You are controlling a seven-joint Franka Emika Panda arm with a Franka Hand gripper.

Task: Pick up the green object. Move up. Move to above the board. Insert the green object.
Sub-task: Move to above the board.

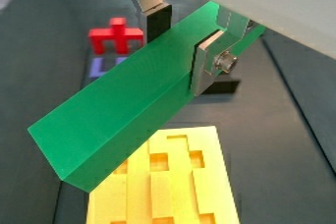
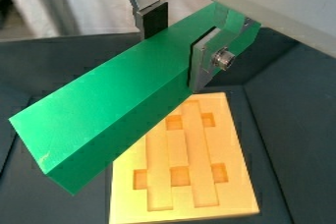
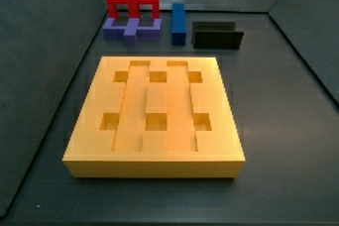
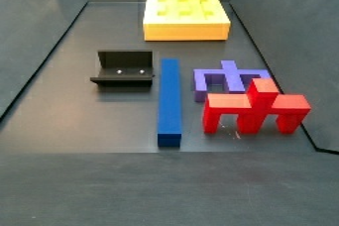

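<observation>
Tool (image 1: 182, 41) clamps the green object (image 1: 125, 105) between its silver fingers (image 1: 210, 61), gripped near one end; the bar juts out long toward the camera in both wrist views, free end closest. Same grip in a wrist view: tool (image 2: 180, 39), green object (image 2: 112, 105), tilted, held up in the air over the board (image 2: 217, 174). Board (image 1: 164, 194) sits below the bar's free end on the dark counter (image 1: 282, 100), its square holes and grooves showing, no contact with the bar.

Side views show neither tool nor bar. Board (image 3: 157, 111) lies flat on the counter (image 3: 47, 91), holes empty. Behind it: blue bar (image 3: 177, 24), black fixture (image 3: 217, 36), purple block (image 3: 129, 30) with red piece (image 3: 131, 2) behind it. In a side view the blue bar's end is nearest, then red piece, purple block (image 4: 225, 77), fixture (image 4: 122, 69), board (image 4: 185, 17) farthest.
</observation>
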